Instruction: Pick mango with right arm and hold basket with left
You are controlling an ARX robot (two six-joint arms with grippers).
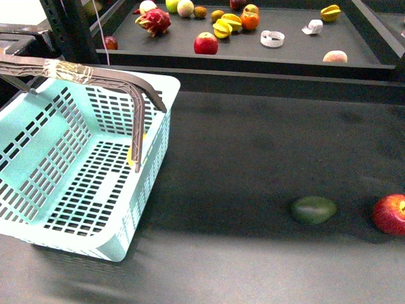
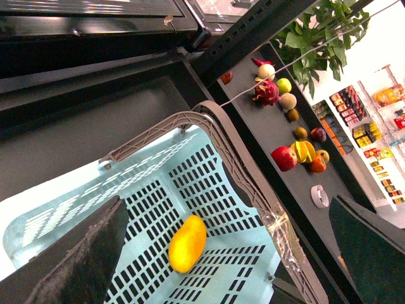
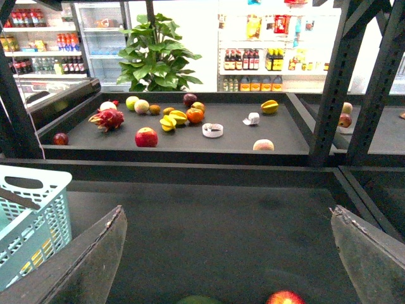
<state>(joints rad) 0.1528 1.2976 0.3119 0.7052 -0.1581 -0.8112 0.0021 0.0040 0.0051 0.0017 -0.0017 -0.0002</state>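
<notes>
By my reading the mango (image 2: 187, 243) already lay inside the turquoise basket (image 1: 38, 152); my left gripper (image 2: 221, 253) and right gripper (image 3: 224, 253) both gaped wide, empty, so steadying the basket remained.

Basket (image 1: 38, 145): pale turquoise plastic, slotted walls and floor, upright on the dark table at the robot's left. One grey-brown handle (image 1: 95, 77), taped near mid-span, is raised across the top; in the left wrist view the handles (image 2: 240, 171) arc over the open mouth.

Mango (image 2: 187, 243): oblong, glossy yellow-orange, lying on its side on the basket floor, alone inside. From the front only a yellow sliver (image 1: 131, 156) shows, behind the handle.
</notes>
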